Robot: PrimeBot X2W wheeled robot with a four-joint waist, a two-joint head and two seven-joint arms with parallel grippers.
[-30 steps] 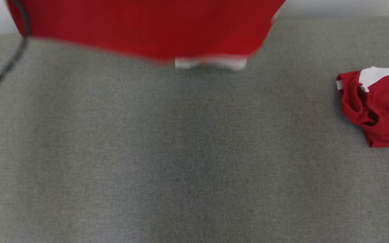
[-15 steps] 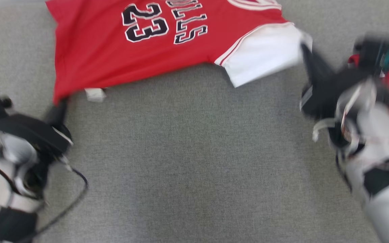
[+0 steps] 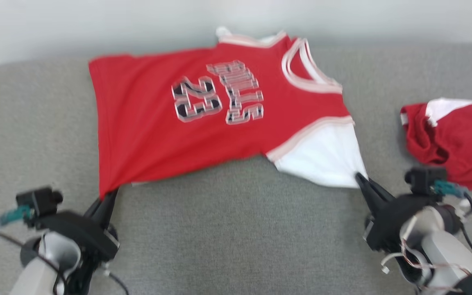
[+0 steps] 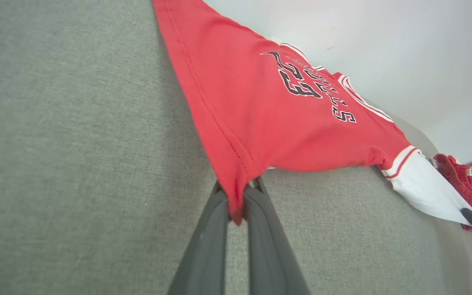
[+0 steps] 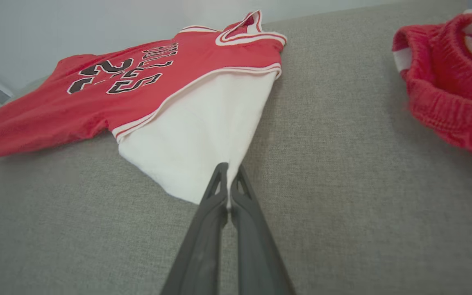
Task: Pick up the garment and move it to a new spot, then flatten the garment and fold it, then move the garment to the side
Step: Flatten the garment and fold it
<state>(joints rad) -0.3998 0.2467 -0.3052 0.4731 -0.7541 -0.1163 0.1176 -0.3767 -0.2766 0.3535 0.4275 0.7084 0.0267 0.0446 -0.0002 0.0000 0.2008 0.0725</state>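
Note:
The garment [image 3: 150, 123] is a red jersey with a white sleeve, number 23 and lettering, spread across the grey cushion. My left gripper [image 3: 111, 193] is shut on its red hem corner at the lower left; the left wrist view shows that corner of the garment [image 4: 260, 114] pinched between the fingers of the left gripper [image 4: 238, 205]. My right gripper [image 3: 359, 177] is shut on the tip of the white sleeve; in the right wrist view the garment [image 5: 195, 123] ends in white cloth clamped by the right gripper [image 5: 228, 174].
A second crumpled red and white cloth [image 3: 453, 137] lies at the right of the grey cushion [image 3: 236, 229], close to my right arm. A pale wall [image 3: 96, 24] runs behind the cushion's far edge. A dark cable trails from my left wrist.
The head camera has swung, so the whole jersey and both grippers now show. The jersey has gone from hanging high to lying spread on the cushion, still held at both corners.

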